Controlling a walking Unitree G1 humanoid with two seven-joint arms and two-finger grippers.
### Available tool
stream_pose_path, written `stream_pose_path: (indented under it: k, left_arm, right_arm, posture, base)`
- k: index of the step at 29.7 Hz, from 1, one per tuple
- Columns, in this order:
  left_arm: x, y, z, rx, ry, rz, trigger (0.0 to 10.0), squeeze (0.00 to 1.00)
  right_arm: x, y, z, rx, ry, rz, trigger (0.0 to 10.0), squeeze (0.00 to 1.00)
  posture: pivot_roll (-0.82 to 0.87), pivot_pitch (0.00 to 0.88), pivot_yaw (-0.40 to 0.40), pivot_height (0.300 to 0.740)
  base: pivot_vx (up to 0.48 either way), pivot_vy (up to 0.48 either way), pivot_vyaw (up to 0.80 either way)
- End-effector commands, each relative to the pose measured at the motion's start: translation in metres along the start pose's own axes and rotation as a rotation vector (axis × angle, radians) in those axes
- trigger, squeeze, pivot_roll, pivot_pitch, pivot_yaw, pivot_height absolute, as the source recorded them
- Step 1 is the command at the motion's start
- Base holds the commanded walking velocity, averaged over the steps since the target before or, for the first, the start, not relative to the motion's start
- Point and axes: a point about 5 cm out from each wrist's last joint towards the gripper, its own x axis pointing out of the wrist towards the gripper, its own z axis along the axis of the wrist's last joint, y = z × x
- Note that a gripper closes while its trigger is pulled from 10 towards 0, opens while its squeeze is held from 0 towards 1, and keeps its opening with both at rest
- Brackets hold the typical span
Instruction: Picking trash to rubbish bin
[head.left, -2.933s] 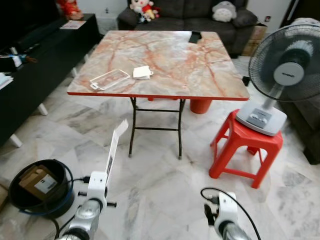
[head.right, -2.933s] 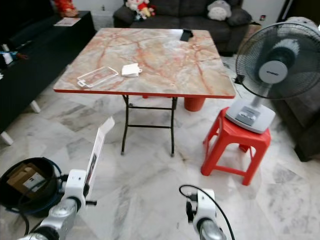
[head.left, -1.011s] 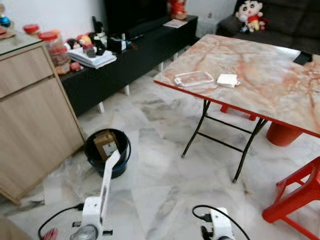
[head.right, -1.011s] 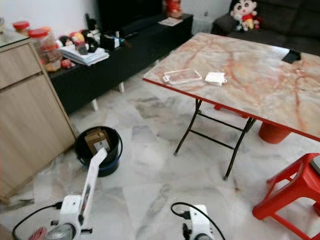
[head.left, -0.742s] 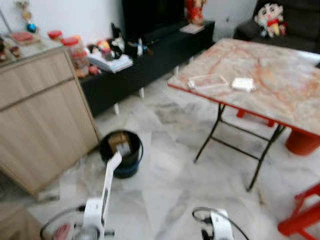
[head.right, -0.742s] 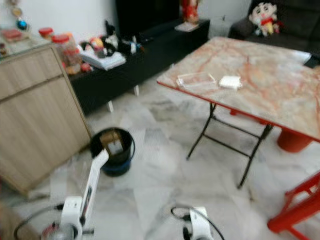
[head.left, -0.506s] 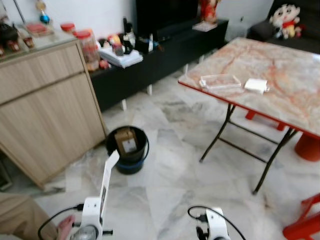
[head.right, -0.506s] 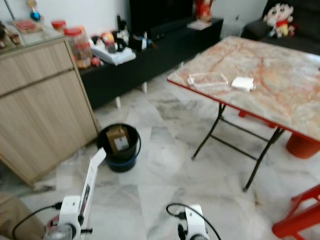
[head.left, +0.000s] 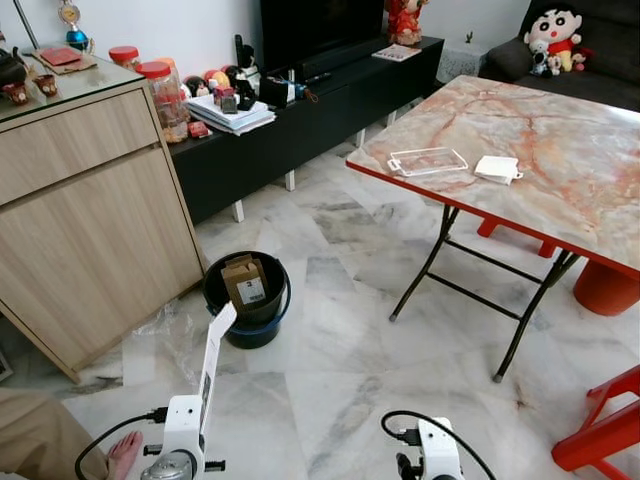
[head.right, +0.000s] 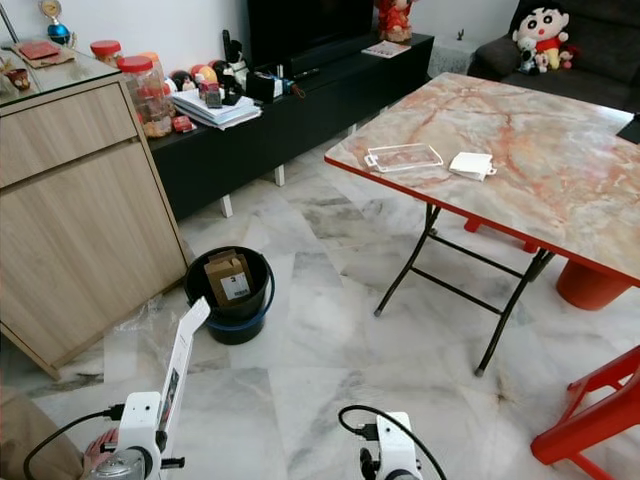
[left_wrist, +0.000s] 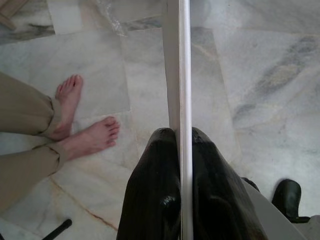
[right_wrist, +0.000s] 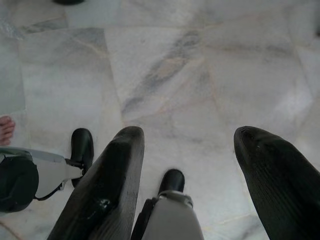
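Left gripper (left_wrist: 184, 165) clamps a flat white carton (head.left: 214, 352), print unreadable. Right gripper (right_wrist: 187, 160) hangs spread wide. Rubbish bin (head.left: 272, 322) on the floor holds a labelled brown box (head.left: 245, 283), text illegible.

**Bright, even indoor light; sharp head views, soft wrist foregrounds**

Evenly lit throughout, with no harsh glare. Soft sheen on the marble floor (head.left: 340, 340) and on the table (head.left: 560, 150) top. Faint, diffuse shadows under the table and beside the wooden cabinet (head.left: 90, 230). Deep shade inside the black bin (head.left: 246, 300) and along the dark TV console (head.left: 310, 110). Both eye views crisp, free of motion blur, with slight wide-angle stretch toward the edges. In the wrist views, black fingers (right_wrist: 105, 195) close to the lens and slightly out of focus, with small highlights on them; floor tiles beyond reasonably sharp.
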Motion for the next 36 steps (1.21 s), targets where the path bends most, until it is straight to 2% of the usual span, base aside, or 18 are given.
stream_pose_path:
  k: [1, 4, 10, 13, 36]
  left_arm:
    - [0.0003, 0.0029, 0.0012, -0.002, 0.004, 0.013, 10.0, 0.0]
    - [0.0005, 0.0026, 0.0022, -0.001, 0.002, 0.014, 10.0, 0.0]
    - [0.0008, 0.002, 0.0036, 0.002, -0.001, 0.014, 10.0, 0.0]
    - [0.0008, 0.002, 0.0036, 0.01, 0.001, 0.016, 10.0, 0.0]
    - [0.0004, 0.0034, 0.0018, 0.008, 0.006, 0.026, 10.0, 0.0]
  right_arm:
    - [0.0007, -0.001, 0.0048, 0.002, -0.015, -0.007, 10.0, 0.0]
    - [0.0008, -0.0013, 0.0059, -0.025, -0.019, -0.001, 10.0, 0.0]
    - [0.0008, -0.0015, 0.0062, -0.022, -0.023, -0.003, 10.0, 0.0]
    - [0.0008, -0.0027, 0.0064, 0.014, -0.025, -0.017, 10.0, 0.0]
    - [0.0008, -0.006, 0.0086, 0.033, -0.037, -0.038, 10.0, 0.0]
  posture:
    - [0.01, 0.012, -0.02, 0.74]
    - [0.01, 0.013, -0.02, 0.74]
    - [0.01, 0.014, -0.021, 0.74]
    - [0.01, 0.014, -0.021, 0.74]
    - [0.01, 0.016, -0.023, 0.74]
  base:
    - [0.266, 0.0, 0.0]
    - [0.261, 0.0, 0.0]
    - [0.262, 0.0, 0.78]
    - [0.266, 0.0, 0.0]
    - [0.274, 0.0, -0.02]
